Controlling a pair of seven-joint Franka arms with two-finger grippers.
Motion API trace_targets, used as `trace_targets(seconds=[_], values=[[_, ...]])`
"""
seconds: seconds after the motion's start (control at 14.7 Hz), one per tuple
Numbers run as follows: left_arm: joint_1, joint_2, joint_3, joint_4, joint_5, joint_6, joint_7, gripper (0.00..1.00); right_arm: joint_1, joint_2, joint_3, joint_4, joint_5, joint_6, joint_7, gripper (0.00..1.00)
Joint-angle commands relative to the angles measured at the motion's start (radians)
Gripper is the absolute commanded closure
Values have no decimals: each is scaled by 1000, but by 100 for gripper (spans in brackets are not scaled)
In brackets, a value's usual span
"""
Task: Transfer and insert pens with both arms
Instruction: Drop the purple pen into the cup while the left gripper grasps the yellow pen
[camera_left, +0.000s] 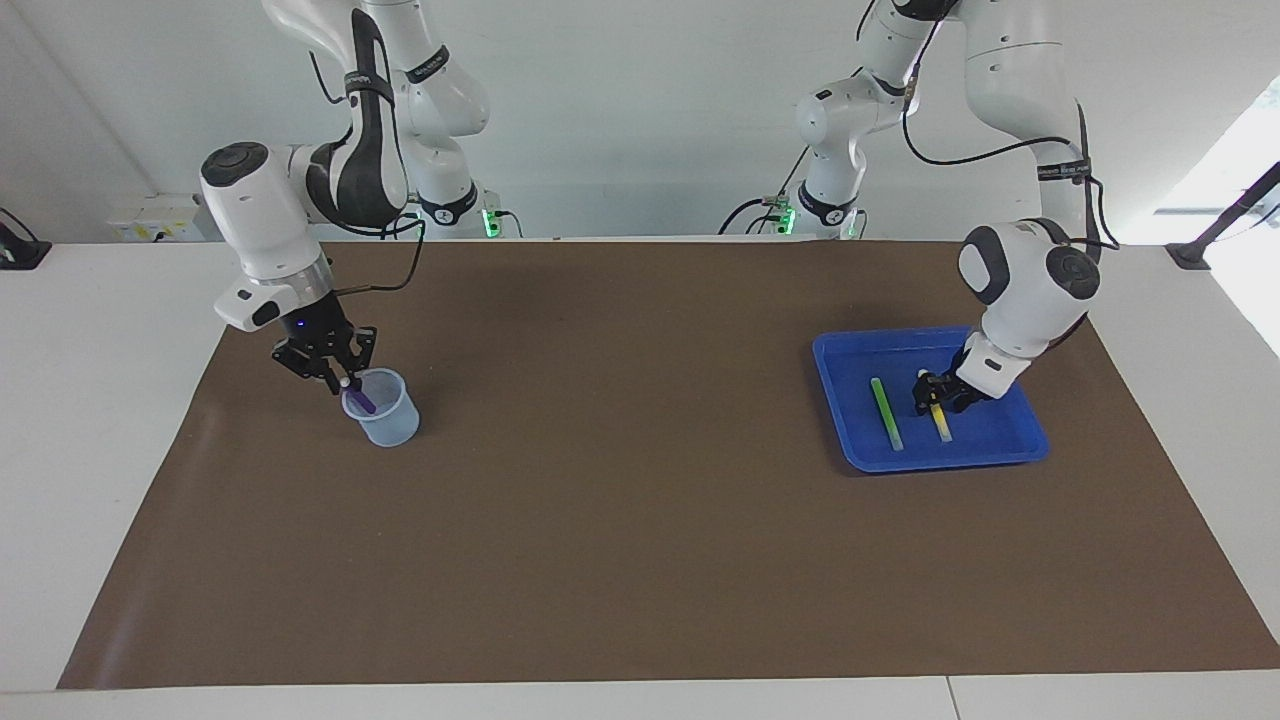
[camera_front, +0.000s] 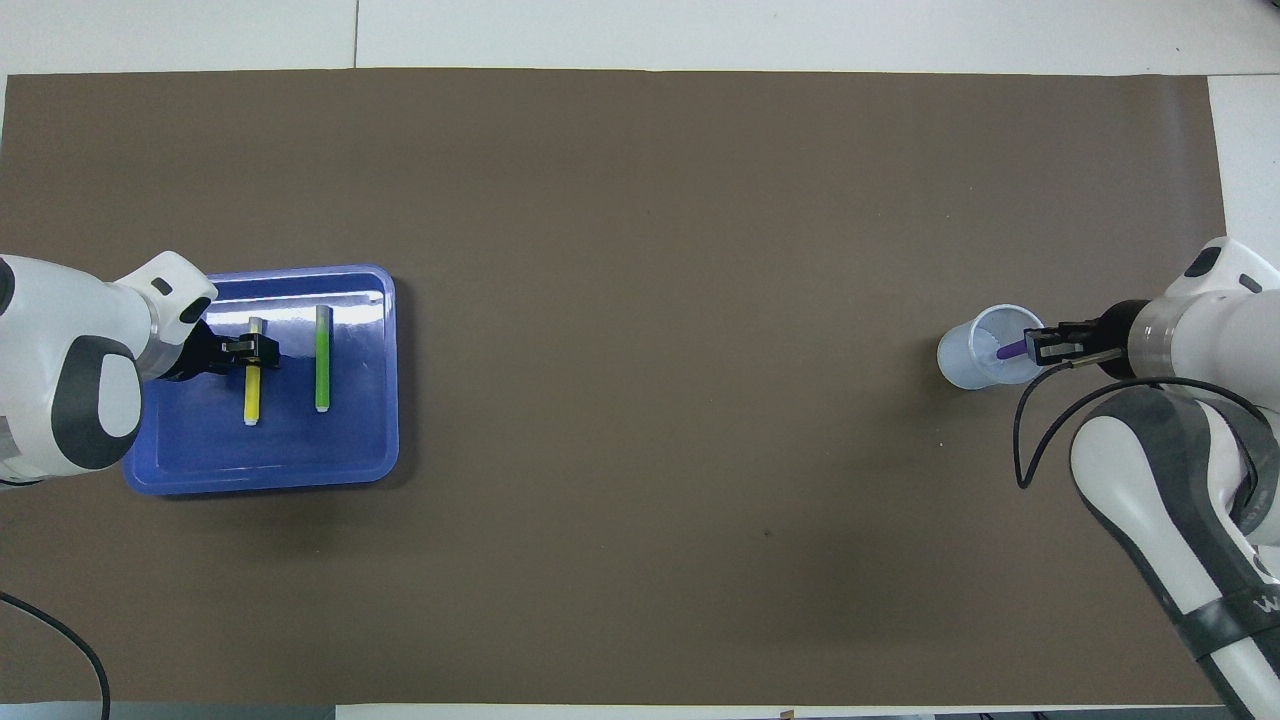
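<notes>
Blue plastic tray (camera_left: 1020, 440): thin green pen (camera_left: 885, 412), yellow pen (camera_left: 941, 424) straddled by left tool (camera_left: 934, 392), grip unclear. Translucent cup (camera_left: 392, 420): slanted purple pen (camera_left: 361, 400); right tool (camera_left: 338, 377) at its top, grip unclear.

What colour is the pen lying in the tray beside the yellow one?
Green: the green pen lies in the blue tray; the overhead view shows it best.

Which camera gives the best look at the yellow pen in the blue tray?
The overhead view: the yellow pen lies lengthwise in the blue tray beside the green pen, with the left gripper across its upper part. In the facing view the yellow pen is foreshortened and the left gripper hides more of it.
</notes>
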Motion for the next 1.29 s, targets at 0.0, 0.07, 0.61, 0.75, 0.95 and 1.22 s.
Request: trace_targets(seconds=[0.0, 0.07, 0.61, 0.75, 0.95, 1.22], values=[[-5, 21, 0, 18, 34, 10, 2, 33, -23, 1, 14, -2, -15, 14, 0, 9], [-5, 21, 0, 19, 39, 10, 2, 38, -23, 4, 14, 1, -15, 13, 1, 4], [-5, 21, 1, 19, 40, 1, 2, 100, 7, -5, 16, 225, -15, -258, 192, 0], [-5, 21, 1, 21, 40, -5, 1, 100, 46, 6, 16, 329, -23, -378, 289, 0], [1, 21, 1, 34, 40, -22, -1, 100, 99, 58, 17, 493, -90, -534, 403, 0], [5, 21, 0, 155, 36, -223, -25, 100, 102, 95, 16, 644, -96, -680, 418, 0]])
